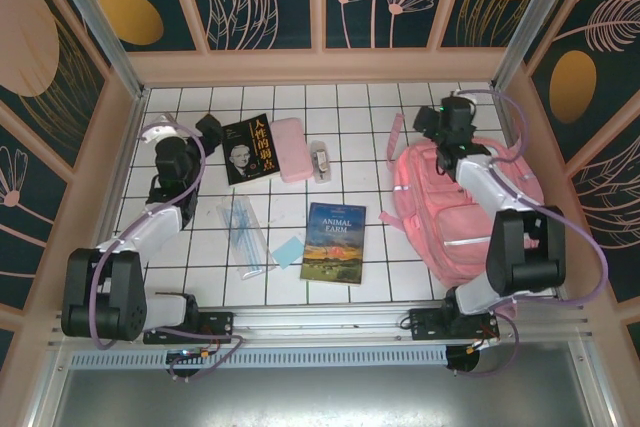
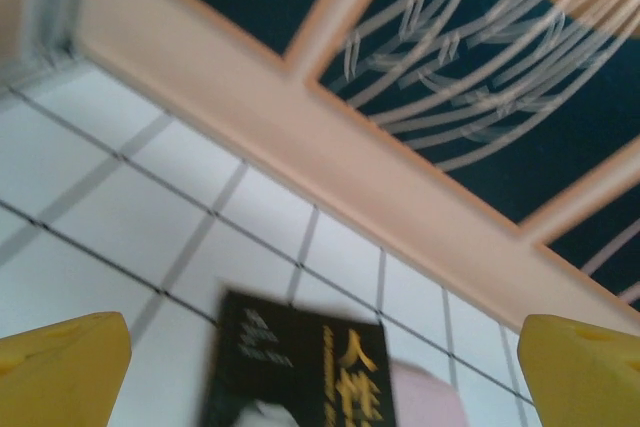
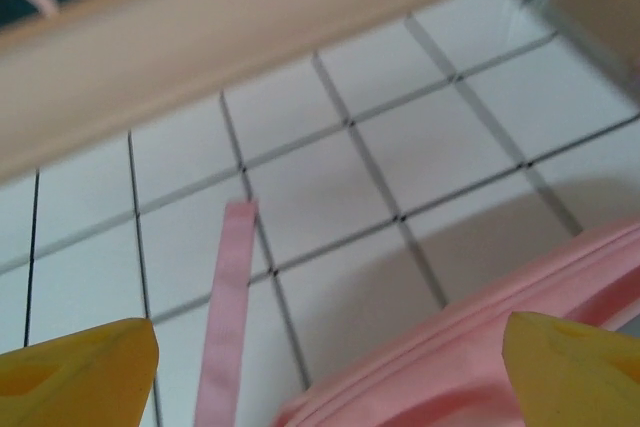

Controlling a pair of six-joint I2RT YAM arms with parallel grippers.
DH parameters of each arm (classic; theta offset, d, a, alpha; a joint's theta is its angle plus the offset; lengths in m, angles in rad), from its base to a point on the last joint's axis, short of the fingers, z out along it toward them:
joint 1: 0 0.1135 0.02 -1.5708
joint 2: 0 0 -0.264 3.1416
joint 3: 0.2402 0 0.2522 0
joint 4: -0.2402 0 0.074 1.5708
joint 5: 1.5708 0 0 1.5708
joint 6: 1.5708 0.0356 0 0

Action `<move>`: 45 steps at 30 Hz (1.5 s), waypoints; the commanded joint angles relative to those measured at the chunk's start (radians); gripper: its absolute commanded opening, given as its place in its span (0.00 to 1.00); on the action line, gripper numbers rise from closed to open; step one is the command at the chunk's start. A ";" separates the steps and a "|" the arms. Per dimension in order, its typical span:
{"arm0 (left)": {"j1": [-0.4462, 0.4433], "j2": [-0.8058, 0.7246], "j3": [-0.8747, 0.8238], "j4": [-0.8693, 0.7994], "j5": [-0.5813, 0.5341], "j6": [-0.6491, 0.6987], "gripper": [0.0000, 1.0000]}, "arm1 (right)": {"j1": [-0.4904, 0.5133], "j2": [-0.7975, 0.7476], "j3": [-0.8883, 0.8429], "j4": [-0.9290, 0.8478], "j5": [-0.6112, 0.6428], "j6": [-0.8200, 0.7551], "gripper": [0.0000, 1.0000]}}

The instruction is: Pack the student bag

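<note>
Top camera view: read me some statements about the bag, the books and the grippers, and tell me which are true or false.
1. The bag lies on the table's right side. True.
2. The Animal Farm book is inside the bag. False: it lies on the table, left of the bag.
3. The left gripper is open and empty. True.
4. The right gripper is shut on the bag. False: it is open, holding nothing.
5. The black book lies beside the pink case. True.
</note>
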 commanded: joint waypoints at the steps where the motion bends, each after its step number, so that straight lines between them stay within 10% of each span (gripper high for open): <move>1: -0.082 0.014 0.006 -0.086 0.077 -0.151 0.99 | 0.095 0.042 0.060 -0.392 0.081 0.053 0.89; 9: -0.171 0.061 -0.005 -0.101 0.137 -0.196 0.99 | 0.156 0.139 0.018 -0.443 0.149 0.117 0.70; 16: -0.182 0.062 -0.014 -0.086 0.136 -0.200 0.99 | 0.154 0.284 0.102 -0.421 0.168 0.098 0.00; 25: -0.181 0.076 -0.002 -0.074 0.142 -0.201 0.99 | 0.175 0.249 0.290 -0.221 -0.202 0.060 0.00; 37: -0.199 0.066 -0.006 -0.064 0.215 -0.217 0.99 | 0.266 0.734 1.049 -0.301 -0.429 0.000 0.02; 40: -0.214 0.089 0.004 -0.044 0.238 -0.228 0.99 | 0.268 0.739 1.127 -0.324 -0.454 -0.025 0.44; 45: -0.270 0.176 0.062 0.011 0.306 -0.269 0.98 | 0.257 0.602 1.015 -0.337 -0.381 -0.064 0.63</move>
